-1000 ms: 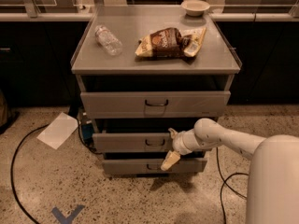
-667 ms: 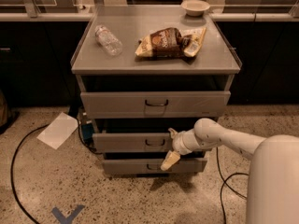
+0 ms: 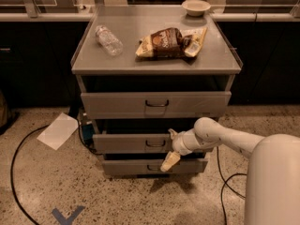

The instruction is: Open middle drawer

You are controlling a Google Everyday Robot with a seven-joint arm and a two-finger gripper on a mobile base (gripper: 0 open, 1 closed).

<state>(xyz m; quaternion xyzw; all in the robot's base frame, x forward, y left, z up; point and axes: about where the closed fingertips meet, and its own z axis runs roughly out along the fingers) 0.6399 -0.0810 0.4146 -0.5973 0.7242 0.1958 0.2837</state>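
The middle drawer (image 3: 126, 143) is the medium-height grey front in the cabinet, with a small dark wire handle (image 3: 155, 144) at its centre. Its front stands slightly forward of the narrow bottom drawer (image 3: 131, 167) below it. The taller-fronted top drawer (image 3: 117, 104) is above. My gripper (image 3: 170, 148) is at the middle drawer's front, just right of the handle. It is open, with one cream finger (image 3: 168, 161) pointing down over the bottom drawer and the other finger (image 3: 172, 134) at the middle drawer's upper edge. The white arm (image 3: 225, 137) reaches in from the right.
On the cabinet top (image 3: 93, 60) lie a plastic bottle (image 3: 108, 40), a snack bag (image 3: 171, 42) and a small bowl (image 3: 196, 6). A sheet of paper (image 3: 58, 131) and a black cable (image 3: 18, 158) lie on the floor at left. A cable (image 3: 225, 182) lies at right.
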